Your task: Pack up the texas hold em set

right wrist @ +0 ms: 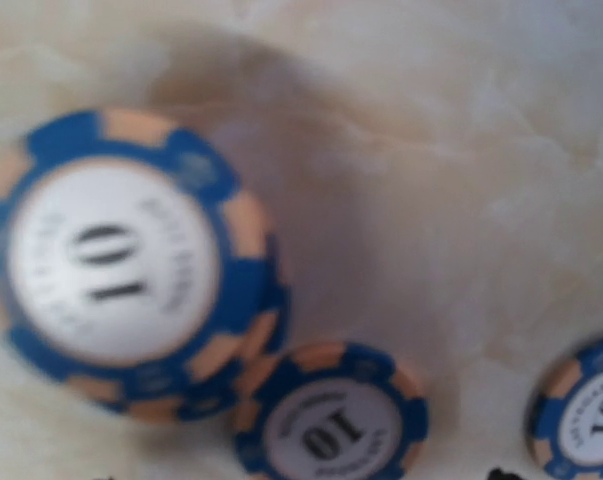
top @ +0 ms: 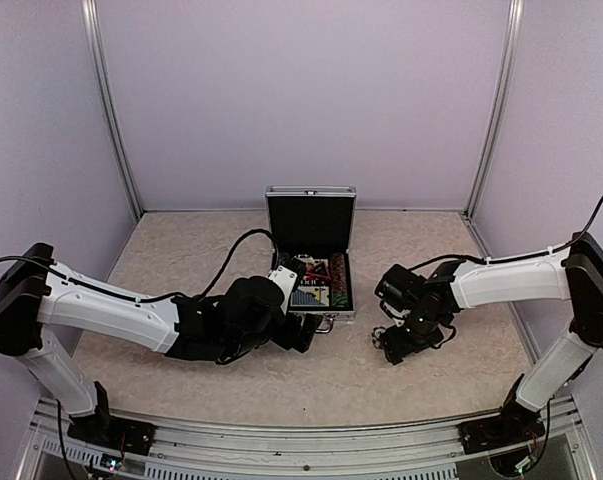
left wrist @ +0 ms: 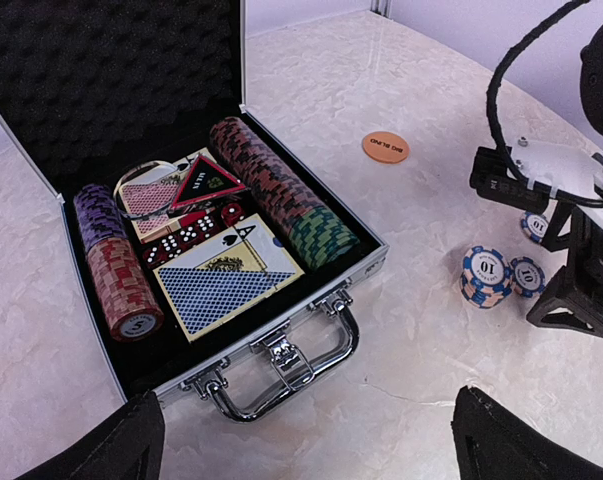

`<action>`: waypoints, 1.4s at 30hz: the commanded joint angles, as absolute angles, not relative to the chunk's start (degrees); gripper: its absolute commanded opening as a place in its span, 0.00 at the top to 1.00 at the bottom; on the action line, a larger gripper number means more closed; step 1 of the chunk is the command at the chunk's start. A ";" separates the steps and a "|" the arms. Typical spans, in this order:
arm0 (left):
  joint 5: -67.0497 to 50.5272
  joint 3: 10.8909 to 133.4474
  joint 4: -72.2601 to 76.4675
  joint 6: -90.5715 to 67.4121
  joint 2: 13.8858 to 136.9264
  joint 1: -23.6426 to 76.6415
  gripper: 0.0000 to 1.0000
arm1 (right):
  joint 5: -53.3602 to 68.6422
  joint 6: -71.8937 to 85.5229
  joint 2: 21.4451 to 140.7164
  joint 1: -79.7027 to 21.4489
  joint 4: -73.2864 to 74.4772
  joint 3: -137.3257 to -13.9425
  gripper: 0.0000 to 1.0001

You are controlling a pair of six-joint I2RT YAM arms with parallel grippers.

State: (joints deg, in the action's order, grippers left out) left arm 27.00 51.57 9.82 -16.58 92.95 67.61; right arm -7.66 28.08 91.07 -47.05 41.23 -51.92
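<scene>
Table (left wrist: 421,370): pale marbled top that carries the whole set.
Aluminium case (left wrist: 366,262): at the table's middle, lid upright and open, handle (left wrist: 281,392) toward the arms. It looks rigid and the heaviest item. I would shut it by pushing the lid's top edge and lift it only by the handle.
Left gripper (left wrist: 306,440): hangs just in front of the handle, fingers spread wide with nothing between them.
Right gripper (top: 399,345): low over the loose chips to the right of the case. Whether its jaws are apart or closed cannot be told, and no chip shows in them.
Chip rows (left wrist: 281,190): lying on edge in the tray slots, one long row on the right and a shorter one (left wrist: 116,260) on the left.
Card decks (left wrist: 226,290): two, lying in the middle compartment.
Loose blue "10" chips (left wrist: 484,275): a short stack with two single chips nearby, all on the table outside the case. They look hard, smooth and likely slippery. The stack is probably best pinched across its rim, while the flat singles offer little edge to grip.
Orange "BIG BLIND" disc (left wrist: 385,146): flat on the table to the right of the case, apart from the chips. It looks thin and hard to lift.
Red dice (left wrist: 186,235): between the decks.
</scene>
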 commanded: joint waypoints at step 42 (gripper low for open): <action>26.04 51.69 10.81 -17.32 92.91 68.03 0.01 | -4.07 26.60 90.08 -43.55 38.39 -48.65 0.66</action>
State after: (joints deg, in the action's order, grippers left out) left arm 26.59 51.57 9.82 -16.73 92.95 67.61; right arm -4.47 25.58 91.90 -43.94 34.59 -49.60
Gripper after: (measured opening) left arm 0.990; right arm 0.372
